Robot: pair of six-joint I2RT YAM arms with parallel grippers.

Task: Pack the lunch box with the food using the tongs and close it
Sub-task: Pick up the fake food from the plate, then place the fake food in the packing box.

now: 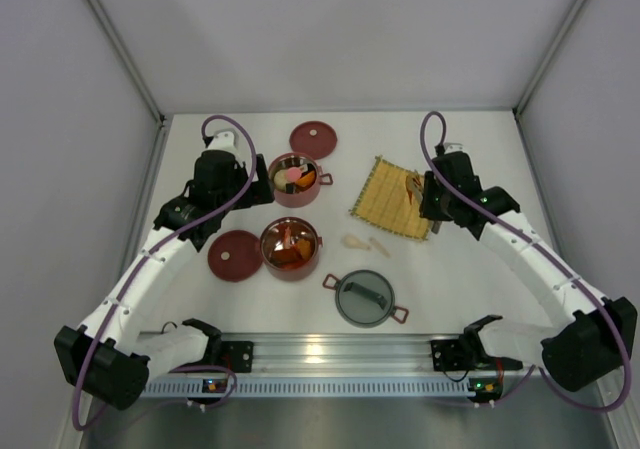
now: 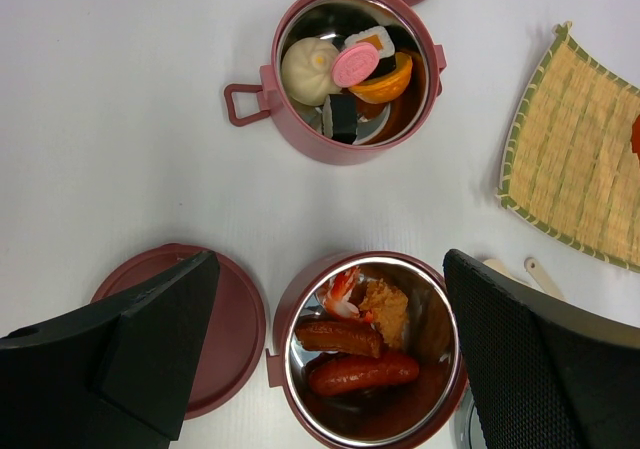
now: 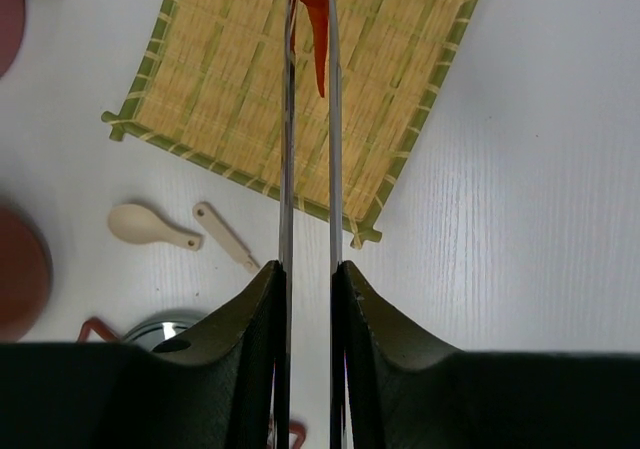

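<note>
Right gripper (image 3: 308, 274) narrowed onto the tongs (image 3: 284, 149), tips pinching red food (image 3: 318, 29) over mat (image 3: 220, 79). Keep squeeze even, lift straight, carry to bowl (image 2: 283, 314). Left gripper (image 2: 328, 269) gapes wide, empty.

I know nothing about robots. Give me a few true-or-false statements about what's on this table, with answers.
1. The far bowl and near bowl both hold food. True.
2. The grey lid covers a bowl. False: it lies apart from both bowls.
3. The right gripper grips the tongs. True.
4. The left gripper clutches a red lid. False: it is open and empty.
5. The yellow mat has nothing over it. False: a red food piece sits between the tong tips above it.
</note>
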